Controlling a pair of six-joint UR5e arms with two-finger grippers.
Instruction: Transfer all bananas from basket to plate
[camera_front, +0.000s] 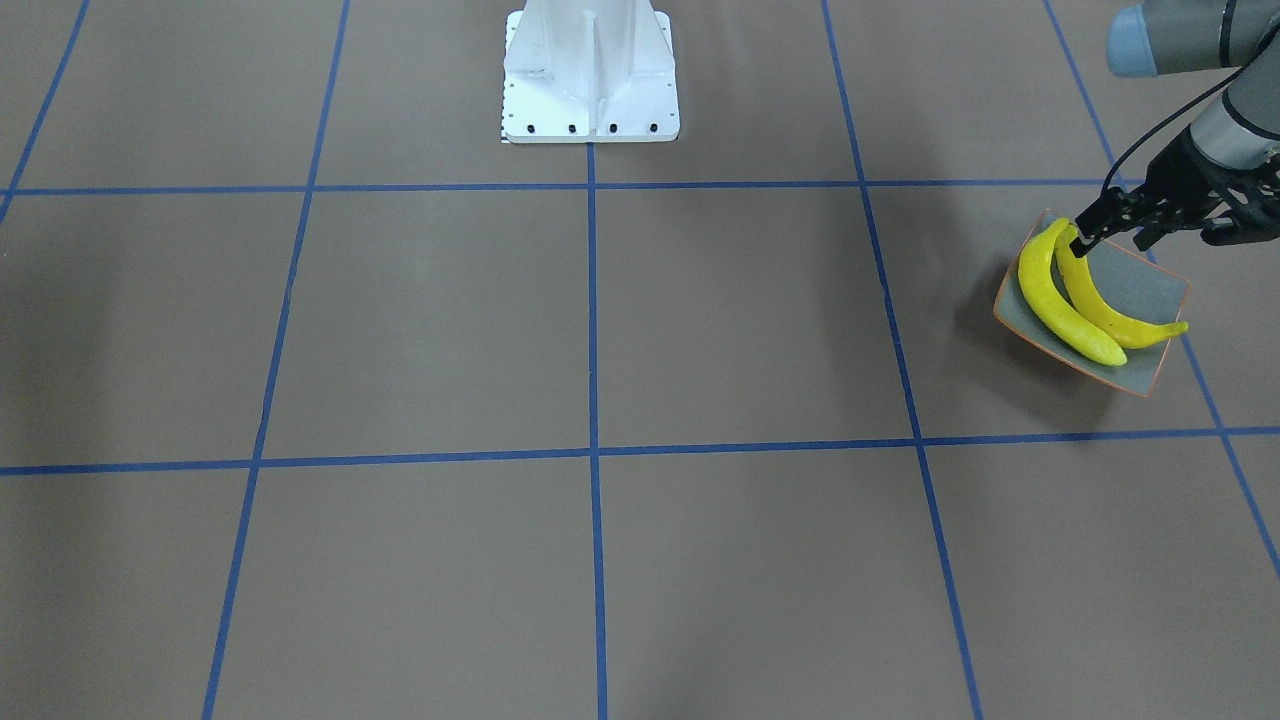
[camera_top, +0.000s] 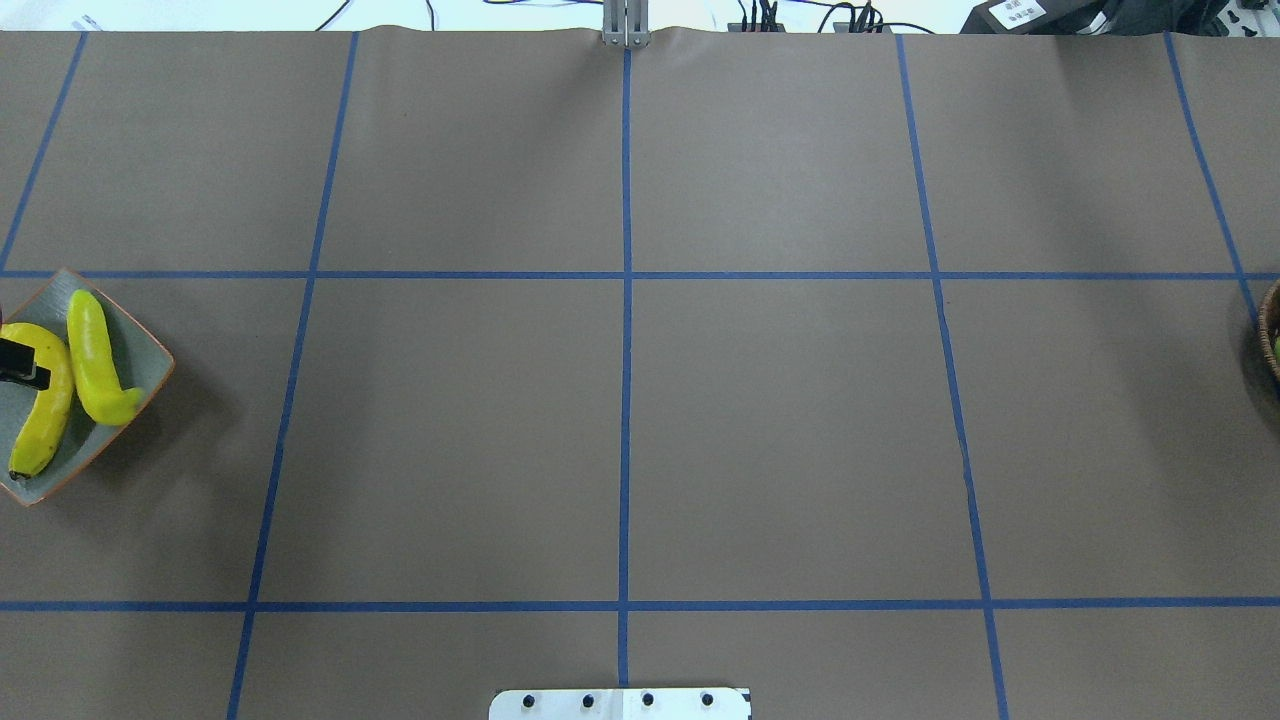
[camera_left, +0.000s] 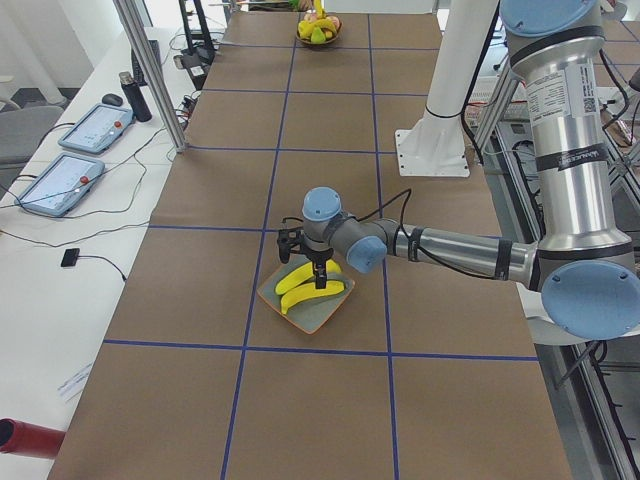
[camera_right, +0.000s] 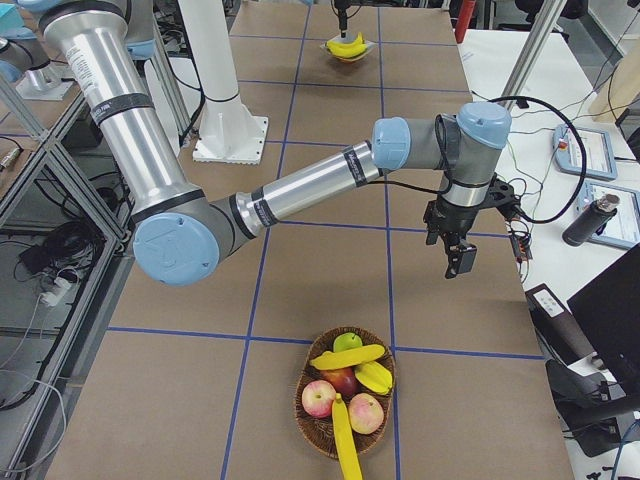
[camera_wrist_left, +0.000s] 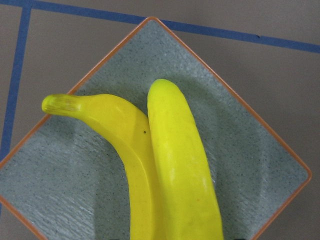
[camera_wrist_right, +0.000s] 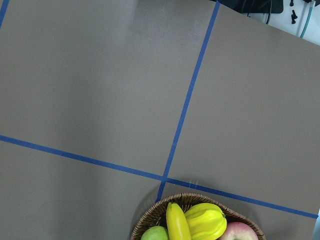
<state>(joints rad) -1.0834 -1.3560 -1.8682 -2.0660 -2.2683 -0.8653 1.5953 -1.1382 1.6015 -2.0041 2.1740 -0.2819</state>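
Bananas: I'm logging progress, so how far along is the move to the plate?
Done: two bananas lie on the plate. In hand: the left gripper has its fingers at one plated banana's end; it holds nothing. Left: at least two more bananas sit in the basket, the right gripper hanging nearby.

The brown table (camera_top: 780, 430), crossed by blue tape (camera_top: 626, 300), is being occupied by the plate (camera_top: 140, 350) at one end and the basket (camera_wrist_right: 149, 217) at the other; a white base (camera_front: 590, 80) stands midway along one edge.
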